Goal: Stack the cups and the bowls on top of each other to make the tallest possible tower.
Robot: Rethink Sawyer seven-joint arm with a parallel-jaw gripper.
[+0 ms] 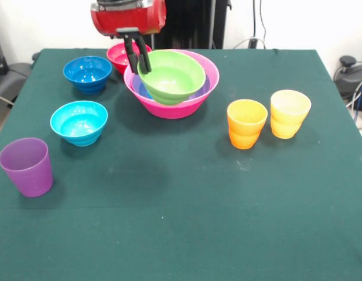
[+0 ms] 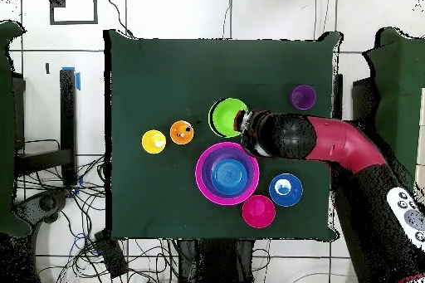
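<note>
My gripper (image 1: 140,63) is shut on the rim of the lime green bowl (image 1: 172,76) and holds it, tilted, up in front of the tower. The tower is the hot-pink bowl (image 1: 187,108) with the purple bowl (image 2: 217,160) and the mid blue bowl (image 2: 228,175) nested inside. In the overhead view the gripper (image 2: 245,122) grips the green bowl (image 2: 227,117) at its right rim. The cyan bowl (image 1: 79,122), dark blue bowl (image 1: 87,73) and red-pink bowl (image 1: 118,55) stand apart. The purple cup (image 1: 27,166), orange cup (image 1: 246,123) and yellow cup (image 1: 289,113) stand upright.
The green table cloth (image 1: 187,222) covers the whole table. In the overhead view the arm (image 2: 332,143) reaches in from the right and hides the cyan bowl. Cables lie on the floor around the table.
</note>
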